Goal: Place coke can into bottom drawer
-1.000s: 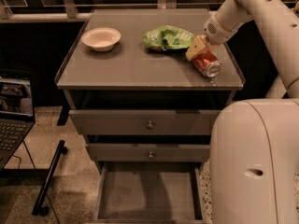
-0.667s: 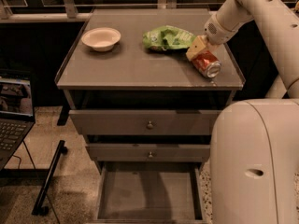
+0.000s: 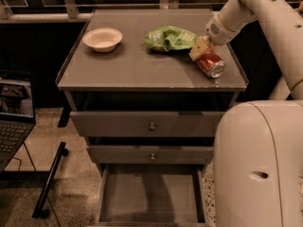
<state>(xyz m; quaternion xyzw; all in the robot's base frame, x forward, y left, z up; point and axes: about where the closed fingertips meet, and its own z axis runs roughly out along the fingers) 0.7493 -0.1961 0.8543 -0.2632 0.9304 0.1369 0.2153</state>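
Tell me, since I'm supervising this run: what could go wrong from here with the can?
1. The coke can lies on its side near a front corner of the cabinet top, with the gripper at its far end; a nudge could roll it off.
2. The chip bag lies just beside the gripper and might get dragged.
3. The bottom drawer is open far below, with the robot's body close beside it; the can could miss it.

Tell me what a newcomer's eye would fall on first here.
The red coke can lying on its side near the right front edge of the cabinet top, with the gripper right at its far end. Below, the bottom drawer stands pulled open, while a green chip bag and white bowl sit farther back on top.
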